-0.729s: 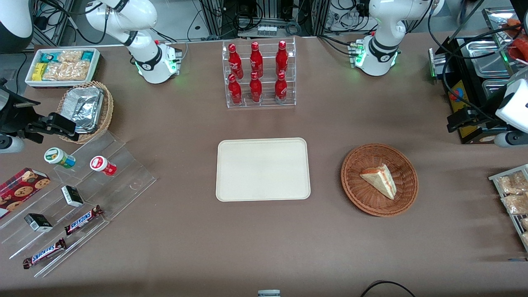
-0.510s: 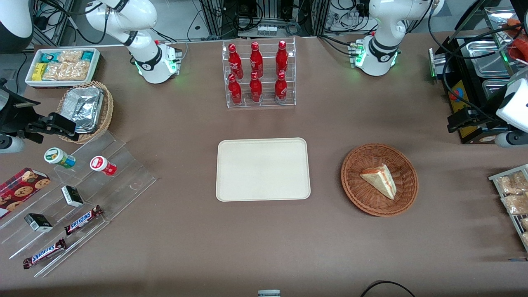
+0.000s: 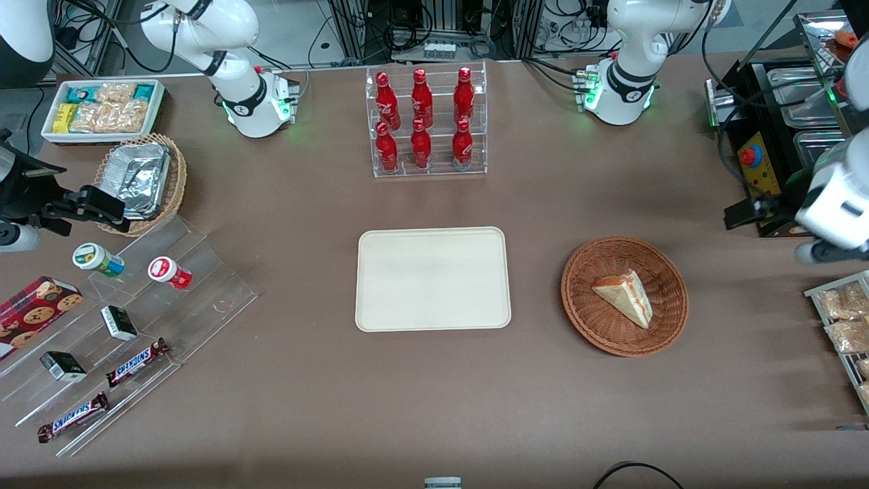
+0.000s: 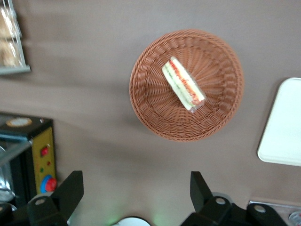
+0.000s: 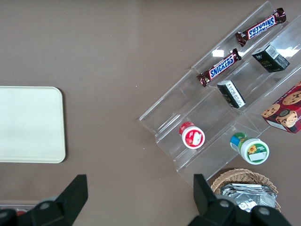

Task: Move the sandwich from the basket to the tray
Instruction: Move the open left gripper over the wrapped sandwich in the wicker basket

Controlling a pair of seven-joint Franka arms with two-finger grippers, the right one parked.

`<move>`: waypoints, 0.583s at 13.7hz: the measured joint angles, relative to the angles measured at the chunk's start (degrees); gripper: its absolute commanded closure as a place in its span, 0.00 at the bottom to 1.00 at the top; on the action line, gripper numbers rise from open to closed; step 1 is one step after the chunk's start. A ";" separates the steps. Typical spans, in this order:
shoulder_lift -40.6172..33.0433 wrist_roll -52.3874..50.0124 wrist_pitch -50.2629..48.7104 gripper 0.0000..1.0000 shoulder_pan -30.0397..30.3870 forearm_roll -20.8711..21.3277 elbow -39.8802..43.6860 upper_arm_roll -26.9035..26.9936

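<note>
The sandwich (image 3: 626,296), a pale bread wedge with a red-orange and green edge, lies in the round reddish-brown wicker basket (image 3: 589,309). Both also show in the left wrist view, the sandwich (image 4: 183,90) inside the basket (image 4: 150,110). The cream-white tray (image 3: 432,278) lies flat beside the basket, toward the parked arm's end; its corner shows in the left wrist view (image 4: 282,136). My left gripper (image 3: 745,212) hangs high over the table toward the working arm's end, apart from the basket. It (image 4: 134,188) is open and empty, with bare table between the fingers.
A clear rack of red bottles (image 3: 426,122) stands farther from the camera than the tray. A black control box with a red button (image 3: 753,166) and metal trays are beside the gripper. Snack packets on a rack (image 3: 842,319) lie near the basket, toward the working arm's end.
My left arm has moved a little toward the basket and nearer the camera. The sandwich, basket and tray have not moved.
</note>
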 measured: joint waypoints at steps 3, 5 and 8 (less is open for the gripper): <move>2.06 -6.48 8.09 0.00 -0.19 -0.03 -5.84 -0.15; 2.45 -11.79 14.38 0.00 -0.28 -0.04 -11.22 -0.22; 2.72 -19.37 21.50 0.00 -0.81 -0.09 -17.62 -0.43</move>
